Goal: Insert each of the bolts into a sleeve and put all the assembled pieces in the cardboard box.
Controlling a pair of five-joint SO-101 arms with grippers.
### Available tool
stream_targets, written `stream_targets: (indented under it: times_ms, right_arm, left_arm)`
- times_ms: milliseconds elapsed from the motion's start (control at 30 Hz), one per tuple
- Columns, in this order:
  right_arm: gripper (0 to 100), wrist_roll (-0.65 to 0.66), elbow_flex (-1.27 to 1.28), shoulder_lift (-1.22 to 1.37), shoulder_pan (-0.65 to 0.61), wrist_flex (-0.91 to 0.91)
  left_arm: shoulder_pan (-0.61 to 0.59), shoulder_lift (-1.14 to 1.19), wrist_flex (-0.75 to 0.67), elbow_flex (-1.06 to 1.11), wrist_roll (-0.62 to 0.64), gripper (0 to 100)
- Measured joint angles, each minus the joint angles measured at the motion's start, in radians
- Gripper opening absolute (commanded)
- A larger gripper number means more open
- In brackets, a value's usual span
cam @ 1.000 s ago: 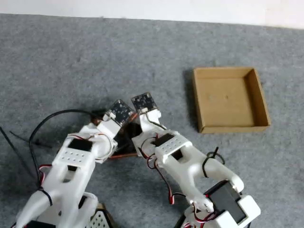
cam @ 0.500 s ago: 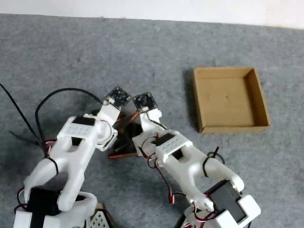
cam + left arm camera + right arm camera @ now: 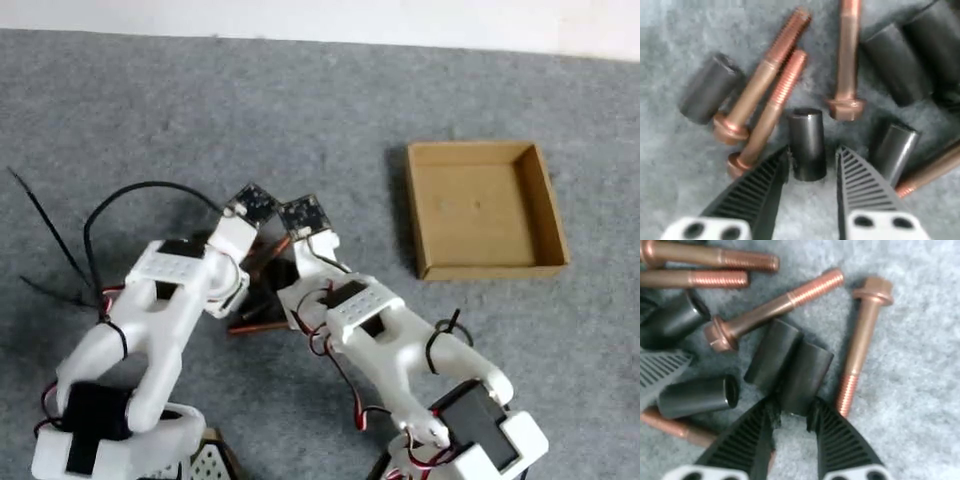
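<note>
Copper bolts [image 3: 765,75] and black sleeves [image 3: 710,90] lie in a loose pile on the grey carpet. In the left wrist view my left gripper [image 3: 812,152] is open, its tips on either side of one black sleeve [image 3: 807,142] lying on the carpet. In the right wrist view my right gripper [image 3: 792,407] is shut, its tips at the near end of another black sleeve [image 3: 807,372], which lies against a second sleeve [image 3: 772,355]. From above, the left arm [image 3: 180,300] and right arm [image 3: 370,320] meet over the pile and hide most of it. The cardboard box [image 3: 540,205] stands empty at the right.
More bolts [image 3: 862,345] and a sleeve [image 3: 697,395] lie close around both grippers. A bolt [image 3: 255,325] pokes out between the arms. Black cables [image 3: 60,250] trail on the carpet at the left. Bare carpet [image 3: 250,110] spreads behind the pile and toward the box.
The left arm has stretched forward and swung its body upright toward the pile, and its cable has shifted forward and a little to the right. The right arm has kept still.
</note>
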Motion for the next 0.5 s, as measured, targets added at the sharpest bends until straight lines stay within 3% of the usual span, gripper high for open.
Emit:
stream_targets:
  times_ms: [500]
  right_arm:
    - [0.6,0.0,0.0,0.0,0.0,0.0]
  left_arm:
    - [0.0,0.006,0.008,-0.005,0.003,15]
